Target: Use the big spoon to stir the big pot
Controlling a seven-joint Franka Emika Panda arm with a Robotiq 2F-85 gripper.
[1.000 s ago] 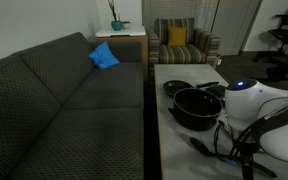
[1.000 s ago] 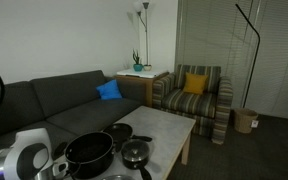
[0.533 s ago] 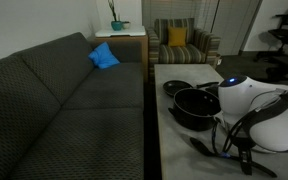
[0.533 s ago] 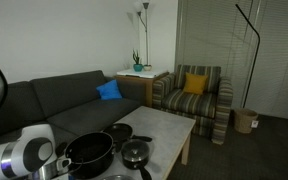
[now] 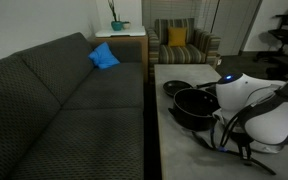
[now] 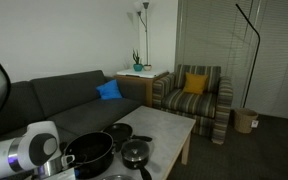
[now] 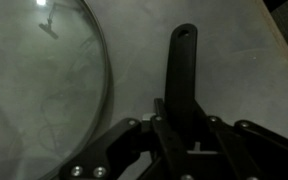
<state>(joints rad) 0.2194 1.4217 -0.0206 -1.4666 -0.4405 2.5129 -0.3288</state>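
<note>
The job is at the pick-up step: the gripper (image 7: 181, 128) is down at the table (image 7: 239, 60) over the spoon (image 7: 182, 70), and nothing is stirring in the pot (image 5: 195, 107) yet. In the wrist view the spoon's handle runs from between the jaws straight up toward 12 o'clock, lying flat on the grey top, with the lid (image 7: 44, 95) just beside it at 9 o'clock. The jaws sit either side of the handle, but I cannot tell whether they pinch it or only straddle it. The pot stands on the same table close by the arm, seen in both exterior views (image 6: 88, 153). Next, I reckon, comes a firm hold on the handle, a lift, then a swing over to dip the bowl into the pot.
</note>
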